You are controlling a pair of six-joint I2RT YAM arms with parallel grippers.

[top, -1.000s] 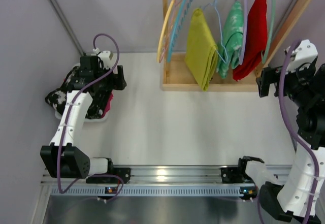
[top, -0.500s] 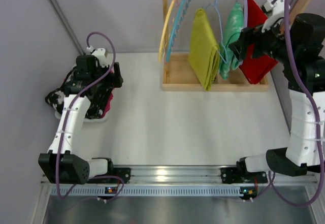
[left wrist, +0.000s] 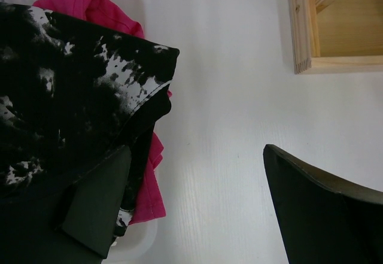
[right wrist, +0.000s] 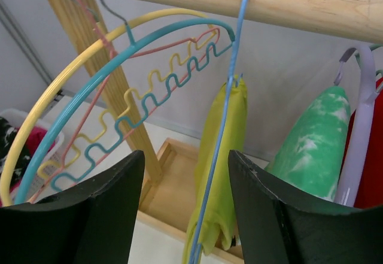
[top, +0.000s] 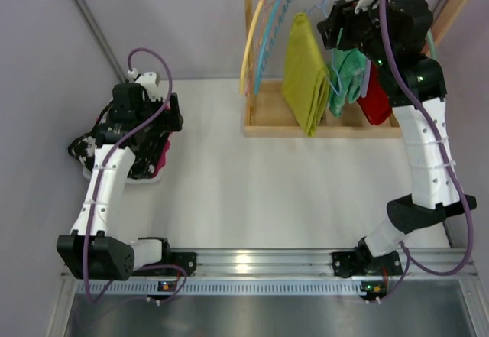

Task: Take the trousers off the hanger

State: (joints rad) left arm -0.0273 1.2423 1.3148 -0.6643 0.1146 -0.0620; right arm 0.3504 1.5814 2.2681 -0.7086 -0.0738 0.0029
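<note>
A white table (top: 252, 192) carries the flat wooden base of a clothes rack (top: 265, 113) at its far side, a shallow white tray (top: 142, 179) on the left heaped with black-and-white cloth (top: 84, 147) over pink cloth (top: 163, 153), and a metal rail (top: 252, 264) along its near edge.

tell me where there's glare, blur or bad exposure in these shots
Top external: a bright glare patch on the metal rail at the bottom, the rest evenly lit. Left wrist: the left gripper's fingers are near and soft-edged; the black-and-white cloth is sharp. Right wrist: the blue hanger is crisp, the right gripper's fingers underexposed.
</note>
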